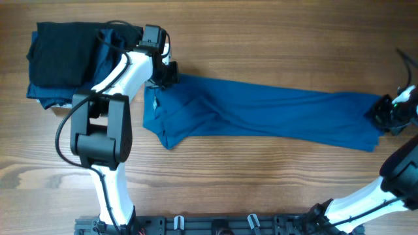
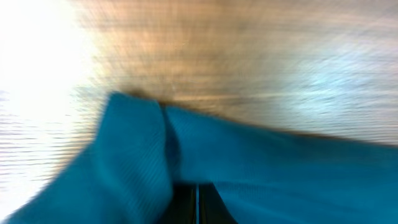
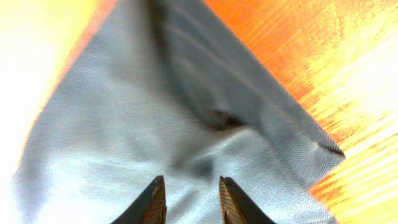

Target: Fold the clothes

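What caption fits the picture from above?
Left arm and right arm at the ends of a blue shirt laid long on the wooden table.

Your white-and-black left arm (image 1: 101, 127): white tube links, boxy black joint housings.
Thin black cable (image 1: 59, 134): loops beside that housing.
Your white-and-black right arm (image 1: 366, 196): same build, green light (image 1: 396, 100) at wrist.
Right gripper (image 3: 191, 186): dark tapered fingers (image 3: 154, 202), tan edges.

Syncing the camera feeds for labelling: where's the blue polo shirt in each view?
Overhead: the blue polo shirt lies stretched left to right across the middle of the frame.
Left wrist: it fills the lower half, bunched and blurred.
Right wrist: it fills most of the frame, washed out to pale grey-blue.
Shared landmark: the wooden table under it, seen along the top in the left wrist view and at upper right in the right wrist view.
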### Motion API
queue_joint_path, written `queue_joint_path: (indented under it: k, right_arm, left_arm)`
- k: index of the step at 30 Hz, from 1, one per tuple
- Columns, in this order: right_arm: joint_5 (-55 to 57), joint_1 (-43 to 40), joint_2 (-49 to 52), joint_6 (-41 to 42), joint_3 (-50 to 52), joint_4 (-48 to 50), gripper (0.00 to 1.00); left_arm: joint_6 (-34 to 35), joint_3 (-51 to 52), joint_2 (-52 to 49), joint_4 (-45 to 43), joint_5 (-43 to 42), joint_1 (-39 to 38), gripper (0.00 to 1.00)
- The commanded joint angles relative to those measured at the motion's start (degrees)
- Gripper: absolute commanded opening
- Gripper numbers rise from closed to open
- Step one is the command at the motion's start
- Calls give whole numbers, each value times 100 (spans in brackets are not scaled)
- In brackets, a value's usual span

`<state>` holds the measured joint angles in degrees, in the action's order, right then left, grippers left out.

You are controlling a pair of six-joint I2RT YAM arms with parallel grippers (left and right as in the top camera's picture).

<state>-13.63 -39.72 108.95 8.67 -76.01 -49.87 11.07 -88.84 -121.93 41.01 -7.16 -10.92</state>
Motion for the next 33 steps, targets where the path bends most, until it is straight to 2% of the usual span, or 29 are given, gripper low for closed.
queue_joint_path:
  k: [1, 3, 9, 15, 22, 26, 33]
  right_arm:
    - [-782, 420, -872, -444, -420, -240, 29]
    - [-1075, 748, -1036, -634, -420, -348, 26]
    - [-968, 1961, -933, -857, -168, -127, 5]
    - [-828, 2664, -634, -684, 595, 743, 4]
    - [-1180, 2870, -348, -654, 1611, 1683, 4]
    - [-1167, 2879, -243, -651, 2100, 1777, 4]
    - [964, 2811, -243, 96, 2540, 1480, 4]
  left_arm:
    - [50, -428, 942, -39, -61, -105, 4]
    - [203, -428, 1104, -4, -153, -195, 4]
    - [293, -374, 809, 74, -1014, -531, 4]
    - [341, -374, 20, -144, -1019, -774, 4]
    - [374, -374, -651, -258, -1014, -750, 4]
    - [378, -374, -809, -334, -929, -745, 4]
    - [372, -374, -839, -306, -175, -726, 4]
